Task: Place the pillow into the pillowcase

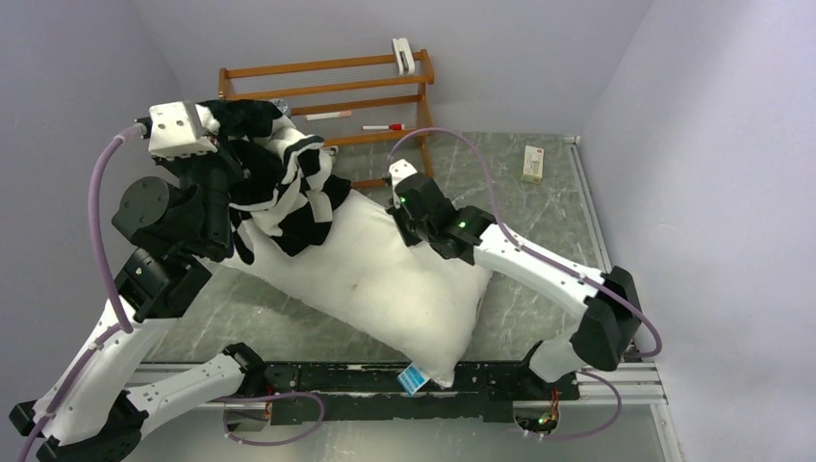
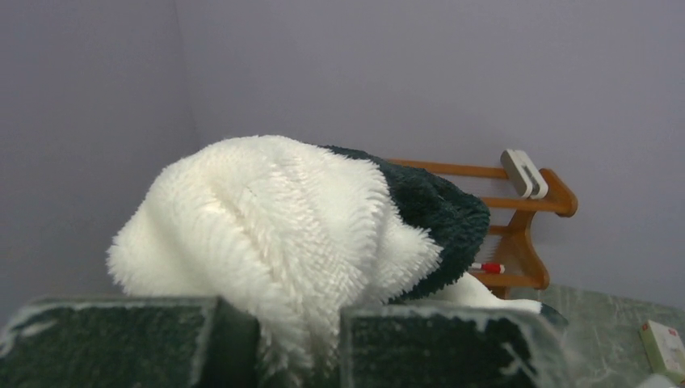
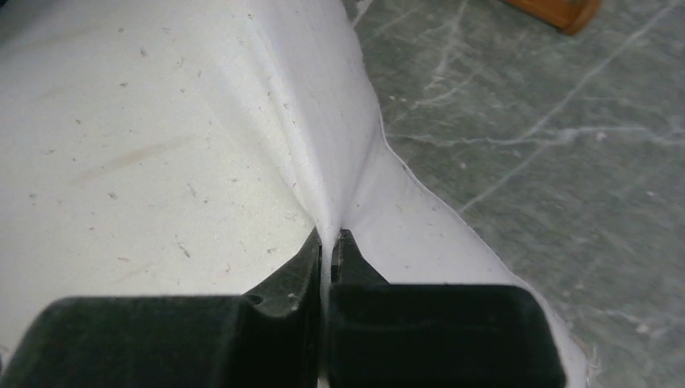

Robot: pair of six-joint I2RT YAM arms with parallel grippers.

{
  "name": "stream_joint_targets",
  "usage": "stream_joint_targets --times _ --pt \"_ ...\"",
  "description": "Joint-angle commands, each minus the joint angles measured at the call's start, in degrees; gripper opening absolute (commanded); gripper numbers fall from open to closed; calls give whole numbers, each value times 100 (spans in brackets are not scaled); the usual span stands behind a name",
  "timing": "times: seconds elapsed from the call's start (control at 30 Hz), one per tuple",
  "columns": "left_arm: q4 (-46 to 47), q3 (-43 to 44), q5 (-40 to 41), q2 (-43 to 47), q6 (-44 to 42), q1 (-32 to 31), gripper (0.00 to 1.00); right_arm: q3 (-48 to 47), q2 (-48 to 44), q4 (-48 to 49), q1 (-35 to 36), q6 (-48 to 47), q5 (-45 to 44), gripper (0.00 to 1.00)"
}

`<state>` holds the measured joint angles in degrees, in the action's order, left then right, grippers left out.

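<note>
— Pinching what, the right gripper (image 3: pixel 327 242)?
— A thin fold of the pillow (image 3: pixel 161 145), right at its seamed edge. The jaws are closed tight on the cloth. To the gripper's left the pillow swells plump and smooth, a white weave with small specks. To its right lies bare table (image 3: pixel 525 121), grey and marbled, open up to the wooden rack (image 1: pixel 327 87) ahead.
— And the left gripper (image 2: pixel 279 335)?
— Held high, clamped on the case (image 2: pixel 275 218). Shaggy plush bulges up from between its fingers, white pile with a dark patch beside it. Below that gripper the case hangs bunched in black and white checks over the pillow's far corner. Whether the corner is inside, I cannot tell.
— Room on that side?
— Little, the wall stands close on the left gripper's left. The pillow's near corner, with the tag (image 1: pixel 414 377), lies on the black rail between the arm bases
</note>
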<state>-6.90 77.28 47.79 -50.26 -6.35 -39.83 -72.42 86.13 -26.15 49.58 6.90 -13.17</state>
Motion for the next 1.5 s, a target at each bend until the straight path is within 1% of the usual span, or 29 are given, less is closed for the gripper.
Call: stream_joint_targets --times 0.0,0.13,0.3,0.4,0.5,0.6,0.63,0.73,0.8,0.87,0.93,0.97,1.03,1.1,1.13,1.17,1.27,1.3,1.4,1.47 --pt "-331 41 -25 125 66 37 5 -458 -513 -695 -63 -424 -970 0" --pt "-330 -1 26 174 -47 37 5 -1015 -691 -1574 -65 -508 -1475 0" --pt "-431 -22 -170 201 51 37 5 -1300 -974 -2010 -107 -634 -2272 0" --pt "-575 -86 -304 190 203 37 5 -1199 -1101 -2125 -400 -637 -2821 0" --pt "-789 -109 -430 98 337 37 5 -1013 -1272 -2210 -843 -564 -3268 0" --pt "-956 -110 -664 -3 582 37 5 -801 -1470 -2152 -1405 -633 -3253 0" --pt "-992 -130 -737 -35 703 37 5 -705 -1543 -2097 -1531 -808 -3245 0" --pt "-1201 -150 -909 -133 1098 37 5 -459 -1661 -1913 -1800 -925 -3281 0" --pt "-1290 -177 -1076 -169 1293 37 5 -349 -1629 -1859 -1853 -880 -3251 1" --pt "-1376 -199 -1282 -168 1575 37 5 -328 -1516 -1937 -1867 -744 -3204 21" --pt "-1491 -239 -1549 -153 1845 37 5 -467 -1313 -2180 -1865 -504 -3070 35" --pt "-1541 -266 -1681 -147 1976 37 5 -653 -1228 -2323 -1868 -390 -2973 40" --pt "-1621 -310 -1907 -130 2160 37 5 -915 -1153 -2441 -1852 -297 -2566 50" --pt "-1612 -387 -2133 -91 2260 37 5 -968 -1282 -2115 -1828 -419 -1722 57" --pt "-1599 -408 -2208 -77 2292 37 5 -892 -1411 -1794 -1786 -525 -1162 60" --pt "-1597 -415 -2264 -72 2326 37 5 -767 -1588 -1422 -1774 -623 -286 63" --pt "-1627 -379 -2372 -84 2389 37 5 -91 -2175 -104 -1655 -1129 1868 68" --pt "-1638 -352 -2383 -93 2400 37 5 263 -2385 474 -1532 -1283 2343 70" --pt "-1648 -284 -2438 -112 2423 37 5 1390 -2989 2202 -1113 -1838 3060 76" --pt "-1594 -313 -2427 -95 2417 39 5 1949 -3174 2980 -898 -2350 3286 77"
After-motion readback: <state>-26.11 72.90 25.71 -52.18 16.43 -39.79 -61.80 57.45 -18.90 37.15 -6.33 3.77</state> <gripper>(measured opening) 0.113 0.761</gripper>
